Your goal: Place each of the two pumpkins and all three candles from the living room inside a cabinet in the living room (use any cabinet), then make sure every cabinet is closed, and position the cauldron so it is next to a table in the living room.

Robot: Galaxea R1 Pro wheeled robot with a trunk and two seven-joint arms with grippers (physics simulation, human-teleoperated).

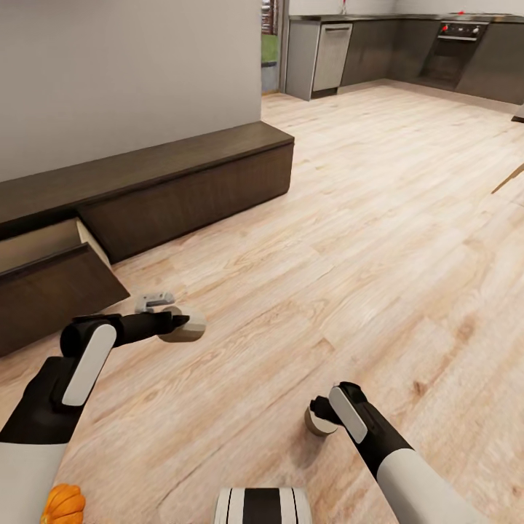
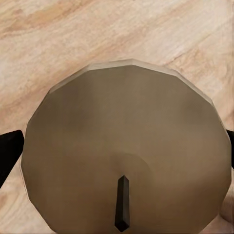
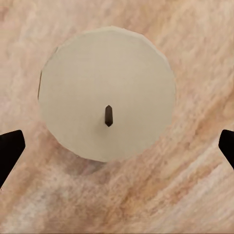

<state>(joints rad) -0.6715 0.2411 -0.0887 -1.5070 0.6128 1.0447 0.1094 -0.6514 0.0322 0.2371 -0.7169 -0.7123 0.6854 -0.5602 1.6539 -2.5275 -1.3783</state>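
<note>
Left of the robot's striped base [image 1: 263, 506], a bright-orange ribbed pumpkin [image 1: 63, 504] sits on the floor. The left gripper [image 2: 119, 146] clasps a stubby cream candle [image 1: 183, 324] near the dark-brown cabinet's open drawer [image 1: 45, 271]. The right gripper [image 3: 117, 146] hangs wide above another cream candle [image 3: 107, 119], whose wick shows from the wrist.

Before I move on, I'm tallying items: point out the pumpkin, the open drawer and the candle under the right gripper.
pumpkin [image 1: 63, 504], head view, ribbed top.
open drawer [image 1: 51, 295], head view, dark front panel.
candle [image 3: 107, 119], right wrist view, flat top by the wick.
</note>
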